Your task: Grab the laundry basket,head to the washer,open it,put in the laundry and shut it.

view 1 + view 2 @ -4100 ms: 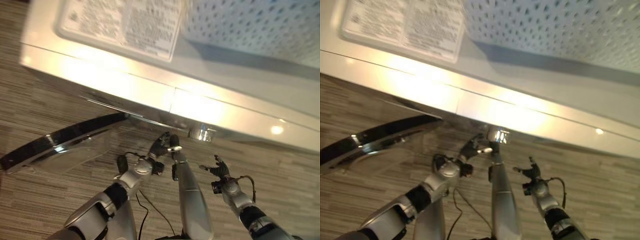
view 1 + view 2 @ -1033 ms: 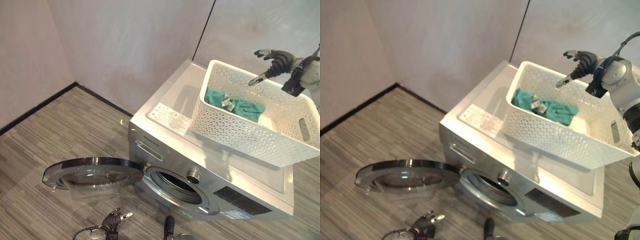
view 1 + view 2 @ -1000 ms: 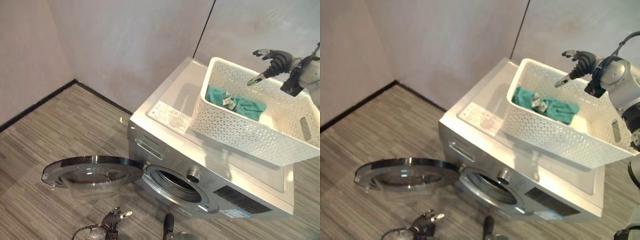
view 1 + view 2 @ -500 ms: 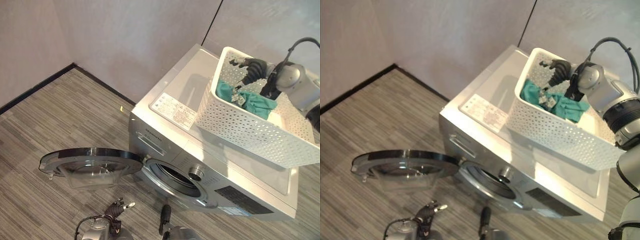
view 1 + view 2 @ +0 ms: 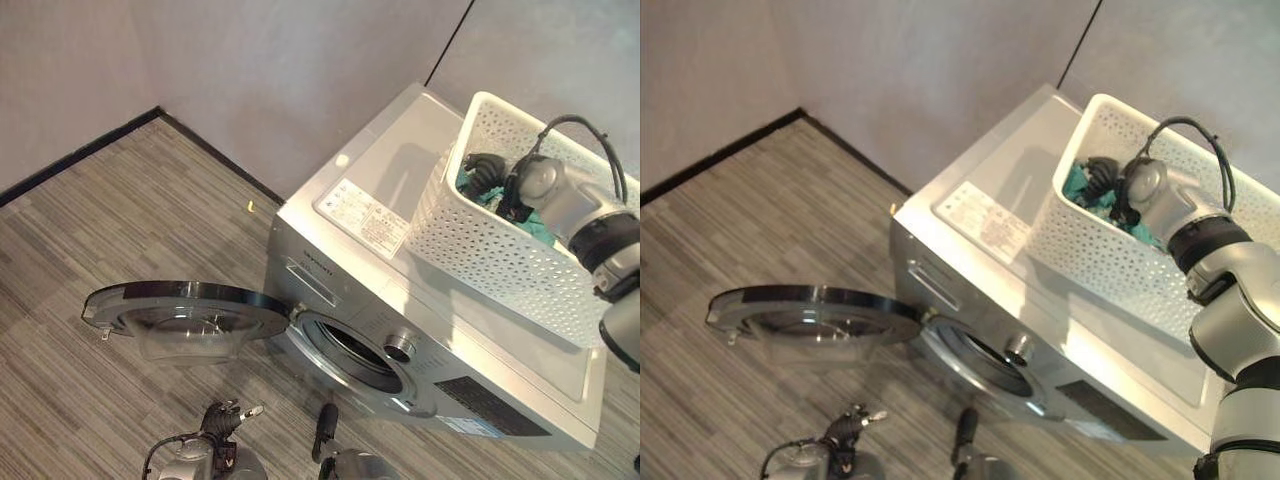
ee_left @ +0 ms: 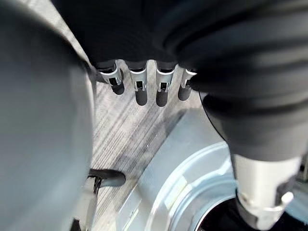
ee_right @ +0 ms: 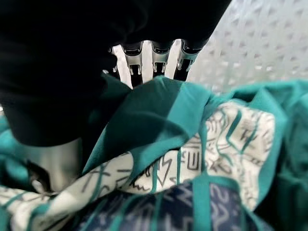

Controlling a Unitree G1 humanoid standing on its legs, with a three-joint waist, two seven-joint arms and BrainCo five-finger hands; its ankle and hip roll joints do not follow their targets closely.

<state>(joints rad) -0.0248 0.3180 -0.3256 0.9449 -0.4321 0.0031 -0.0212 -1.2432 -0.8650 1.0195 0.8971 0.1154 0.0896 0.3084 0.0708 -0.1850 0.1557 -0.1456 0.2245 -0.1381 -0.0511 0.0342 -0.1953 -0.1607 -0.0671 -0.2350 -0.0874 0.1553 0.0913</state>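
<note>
The right hand is at the upper right of the left eye view, reached down inside the laundry basket. In the right wrist view its fingers go down behind a fold of the teal laundry, and the tips are hidden by the cloth, so I cannot tell if the hand holds it or only touches it. The laundry (teal with a white printed part and some dark blue) lies in the far end of the white perforated basket.

The basket stands on the top of the washer, toward its right side, and a white label is on the top just left of the basket. The washer is silver, and its round opening on the front is uncovered. The door is swung fully out to the left, in the middle left of the frame, over the grey striped floor.

The left hand is low at the bottom edge, left of centre, well above the floor and in front of the washer. In the left wrist view its fingers are nearly straight and relaxed, holding nothing.
</note>
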